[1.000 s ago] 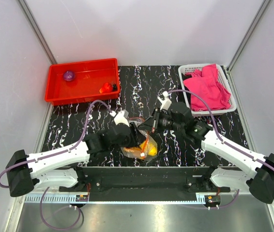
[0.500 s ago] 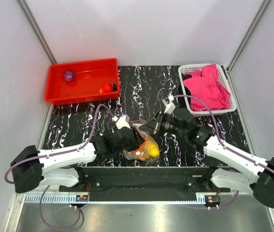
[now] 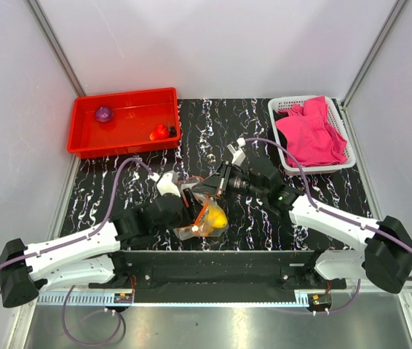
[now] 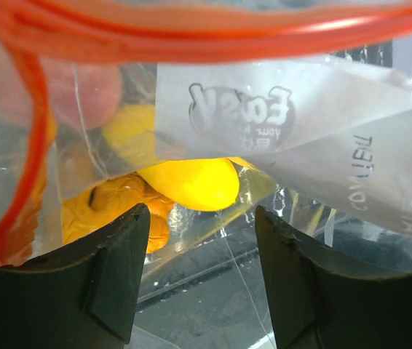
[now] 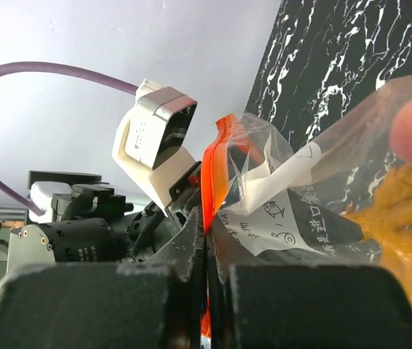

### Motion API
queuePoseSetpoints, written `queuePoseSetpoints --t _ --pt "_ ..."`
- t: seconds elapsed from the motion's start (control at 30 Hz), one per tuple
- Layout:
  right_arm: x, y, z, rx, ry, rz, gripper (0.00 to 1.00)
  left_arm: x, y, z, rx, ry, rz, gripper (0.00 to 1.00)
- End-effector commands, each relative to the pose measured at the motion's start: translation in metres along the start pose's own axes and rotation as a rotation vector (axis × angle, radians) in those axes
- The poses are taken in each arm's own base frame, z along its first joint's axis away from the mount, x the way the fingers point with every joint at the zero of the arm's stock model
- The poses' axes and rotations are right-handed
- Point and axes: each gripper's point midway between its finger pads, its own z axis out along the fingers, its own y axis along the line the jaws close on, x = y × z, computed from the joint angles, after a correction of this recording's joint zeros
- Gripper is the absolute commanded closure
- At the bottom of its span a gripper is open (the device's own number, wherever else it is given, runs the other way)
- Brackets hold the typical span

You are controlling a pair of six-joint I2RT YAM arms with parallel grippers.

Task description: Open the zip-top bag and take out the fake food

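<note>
The clear zip-top bag point(image 3: 204, 217) hangs low over the near middle of the black table. The right gripper point(image 3: 206, 186) is shut on its orange-red zip strip point(image 5: 218, 169) and holds the mouth up. In the left wrist view the strip point(image 4: 191, 38) runs across the top, with a yellow oval fruit point(image 4: 191, 182) and an orange cluster point(image 4: 111, 211) inside the bag. The left gripper point(image 4: 200, 218) is open, its fingers point(image 4: 119, 269) wide apart inside the bag's open mouth, with loose film between them. In the top view the left gripper point(image 3: 190, 206) sits against the bag's left side.
A red tray point(image 3: 82, 138) at the back left holds a purple round piece point(image 3: 103, 113) and a red piece point(image 3: 159, 131). A white basket point(image 3: 284, 107) with a pink cloth point(image 3: 312, 132) stands at the back right. The table's near edge and a metal rail lie just below the bag.
The right gripper has moved left with the zip strip, dragging the bag a little left. The left arm has drawn back to the left and stays beside the bag.
</note>
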Motion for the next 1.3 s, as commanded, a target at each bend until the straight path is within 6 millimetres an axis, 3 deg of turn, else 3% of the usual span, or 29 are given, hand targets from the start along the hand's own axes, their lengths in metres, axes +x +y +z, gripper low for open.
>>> queuePoseSetpoints --t 0.0,0.17,0.33,0.47,0.8,0.83,1.0,1.17,1.27 --pt "-0.008 0.044 0.0 -0.152 -0.017 -0.025 1.0 -0.008 0.0 -0.003 -0.015 -0.026 0.043 0.37" --pt "0.006 0.015 -0.001 -0.128 -0.01 0.046 1.0 0.002 0.002 0.012 -0.064 0.023 0.078 0.37" --pt "0.013 0.004 -0.006 -0.121 -0.007 0.08 1.0 0.014 0.006 0.032 -0.113 0.054 0.076 0.43" --pt "0.014 0.004 -0.01 -0.109 -0.007 0.082 1.0 0.011 -0.003 0.037 -0.063 0.019 0.031 0.51" --pt "0.015 0.005 0.001 -0.052 0.059 0.031 1.0 -0.006 -0.002 0.021 0.003 -0.079 -0.081 0.51" --pt "0.014 0.008 0.001 -0.056 0.057 0.023 1.0 -0.003 0.007 0.02 -0.011 -0.084 -0.09 0.51" --pt "0.009 0.024 0.007 -0.11 0.054 0.04 1.0 -0.018 0.012 0.004 0.039 -0.17 -0.18 0.51" --pt "0.008 0.039 0.023 -0.164 0.073 0.062 1.0 -0.03 0.01 -0.008 0.037 -0.195 -0.133 0.5" --pt "0.006 0.041 0.028 -0.179 0.067 0.068 1.0 -0.027 0.012 -0.006 0.01 -0.172 -0.086 0.5"
